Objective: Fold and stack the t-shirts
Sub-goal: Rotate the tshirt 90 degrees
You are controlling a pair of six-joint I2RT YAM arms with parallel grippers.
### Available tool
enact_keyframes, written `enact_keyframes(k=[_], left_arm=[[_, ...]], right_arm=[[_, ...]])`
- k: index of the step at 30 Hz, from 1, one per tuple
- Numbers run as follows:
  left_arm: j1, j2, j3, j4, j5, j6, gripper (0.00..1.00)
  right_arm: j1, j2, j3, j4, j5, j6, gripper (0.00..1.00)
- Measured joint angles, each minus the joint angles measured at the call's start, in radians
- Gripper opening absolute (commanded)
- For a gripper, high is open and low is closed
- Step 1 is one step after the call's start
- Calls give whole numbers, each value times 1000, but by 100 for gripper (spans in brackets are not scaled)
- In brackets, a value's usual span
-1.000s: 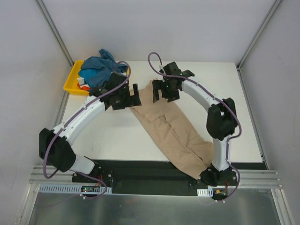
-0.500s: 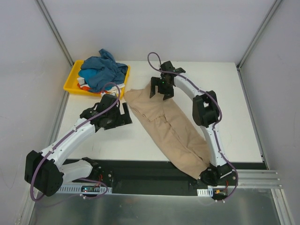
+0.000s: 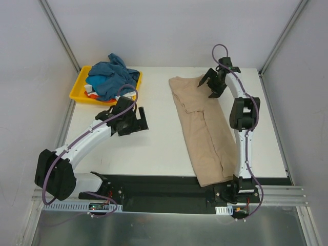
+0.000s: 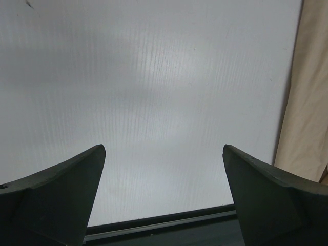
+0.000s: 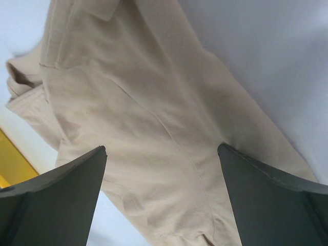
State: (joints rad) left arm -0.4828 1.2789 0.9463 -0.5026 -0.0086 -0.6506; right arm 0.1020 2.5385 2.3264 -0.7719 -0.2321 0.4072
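Note:
A large beige-tan pair of trousers [image 3: 205, 128], folded into a long strip, lies on the right half of the table, running from the far side to the near edge. My right gripper [image 3: 211, 83] hovers open over its far right corner. In the right wrist view the beige cloth [image 5: 154, 113] fills the space below the open gripper [image 5: 161, 148], with nothing held. My left gripper [image 3: 136, 122] stands open above bare table left of centre. In the left wrist view the gripper [image 4: 163, 148] is empty, and the beige trousers' edge [image 4: 307, 102] shows at the right. A teal-blue t-shirt [image 3: 110, 76] is heaped in the tray over white and orange-red cloth [image 3: 90, 92].
A shallow yellow tray [image 3: 78, 88] sits at the far left corner of the table; its rim [image 5: 10, 164] shows in the right wrist view. Grey walls with metal posts close in the table at the back and both sides. A black rail [image 3: 164, 185] runs along the near edge.
The beige trousers have shifted from a diagonal in the middle to a straighter line on the right. My right gripper has moved to the far right. My left gripper has drawn back to the left.

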Motion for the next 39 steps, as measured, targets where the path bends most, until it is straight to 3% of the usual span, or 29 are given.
enact_keyframes(k=[5,10,14,19,23,26,29,39], left_arm=[[0,20,28,2,3,7,99],[0,15,41,8,13,12,99],[0,-1,40,9,38,13,99],[-2,-29,20,22,62,12,99],[-3,-78,-17,23,83,12,99],[-3,-123,-42,24,88,12,99],[-3,-150,-56,28,89,12,99],[-9,-183,-107,28,106,9,99]], right_arm=[[-93,24,39,57,-23,50,97],[-123,-62,-48,56,-31,-103,97],[-93,-351,-335,23,13,-267,97],[5,-905,-851,50,180,-376,97],[104,-1115,-1167,37,244,-370,97],[163,-1126,-1377,20,256,-357,97],[188,-1126,-1487,-13,266,-343,97],[264,-988,-1482,71,256,-267,97]])
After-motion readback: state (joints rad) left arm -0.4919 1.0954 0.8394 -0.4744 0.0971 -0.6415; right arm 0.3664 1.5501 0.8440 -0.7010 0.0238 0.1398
